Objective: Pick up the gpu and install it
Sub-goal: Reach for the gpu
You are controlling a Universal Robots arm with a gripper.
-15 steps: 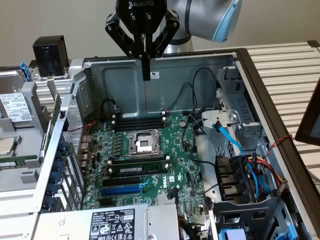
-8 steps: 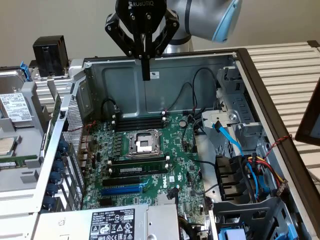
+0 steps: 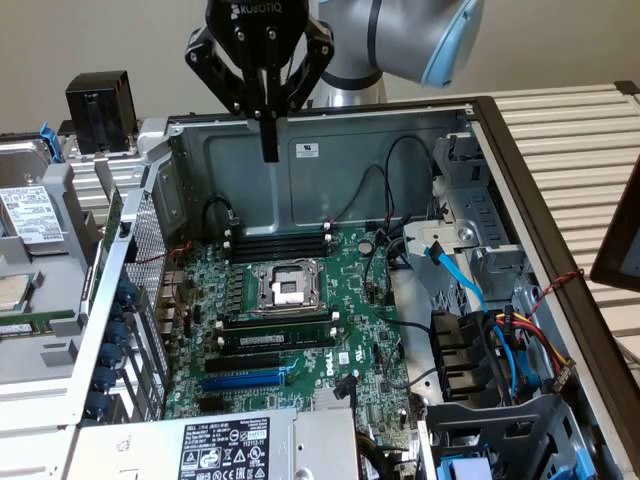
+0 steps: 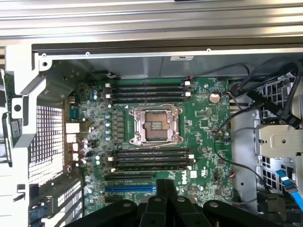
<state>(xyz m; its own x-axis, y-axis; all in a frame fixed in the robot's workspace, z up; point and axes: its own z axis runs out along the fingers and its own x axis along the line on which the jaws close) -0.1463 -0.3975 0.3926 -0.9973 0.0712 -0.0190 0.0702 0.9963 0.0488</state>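
One labelled power supply (image 3: 225,445) lies nearest in the exterior view. Beyond it the motherboard (image 3: 290,300) covers the floor of the open case (image 3: 330,170). The gpu (image 3: 113,225), seen edge-on as a green strip, appears to stand just outside the case's perforated rear wall at the exterior view's left, well apart from the claw (image 3: 268,140). The claw is closed and empty above the case, pointed straight down by the arm (image 3: 400,35). The wrist view looks squarely down on the CPU socket (image 4: 156,125).

Open metal case (image 3: 330,195) — green motherboard (image 3: 372,325), CPU socket (image 3: 288,286), RAM sticks (image 3: 278,241) inside.
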